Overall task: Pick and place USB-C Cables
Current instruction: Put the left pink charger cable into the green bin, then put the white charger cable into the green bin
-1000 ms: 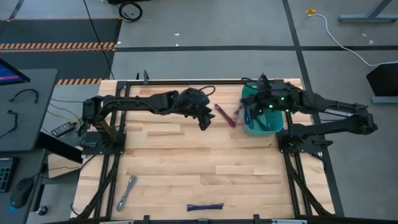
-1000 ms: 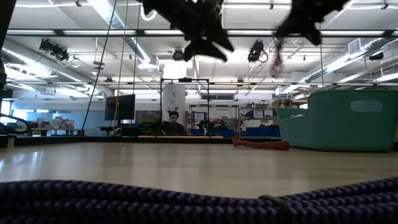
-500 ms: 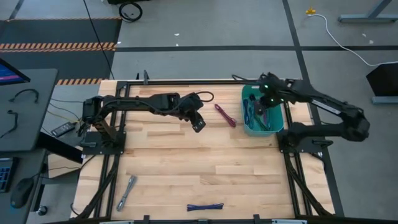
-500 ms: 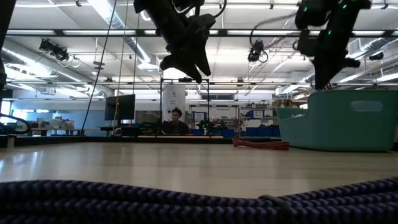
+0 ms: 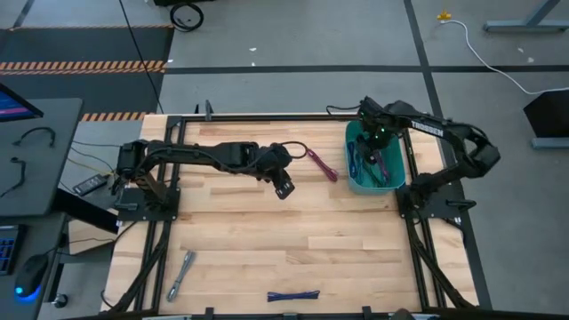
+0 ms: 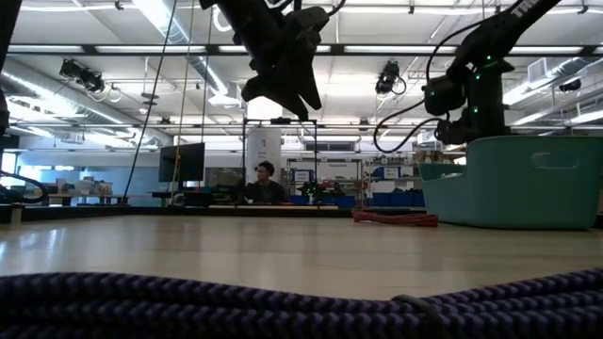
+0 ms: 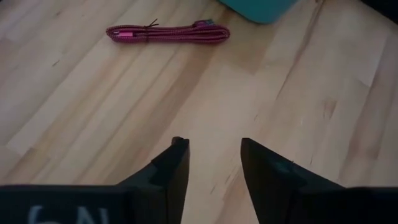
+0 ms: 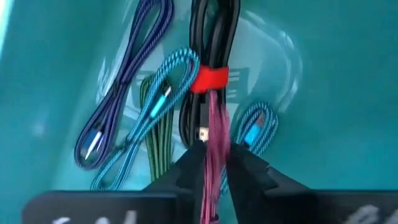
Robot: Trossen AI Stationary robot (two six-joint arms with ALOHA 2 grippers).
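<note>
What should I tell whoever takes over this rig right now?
Right tool: over the teal plastic bin, opening to release a magenta braided cable.
Left tool: open and empty above the wooden table, near the maroon braided cable.
Done: blue, teal, green and black red-strapped cables lie in the bin.
Left: maroon cable, silver-grey cable, blue cable.

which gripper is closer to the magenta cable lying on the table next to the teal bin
Left. The left gripper, open and empty, hovers just beside the magenta cable, on the side away from the teal bin. The right gripper is over the bin, releasing a purplish cable.
</note>
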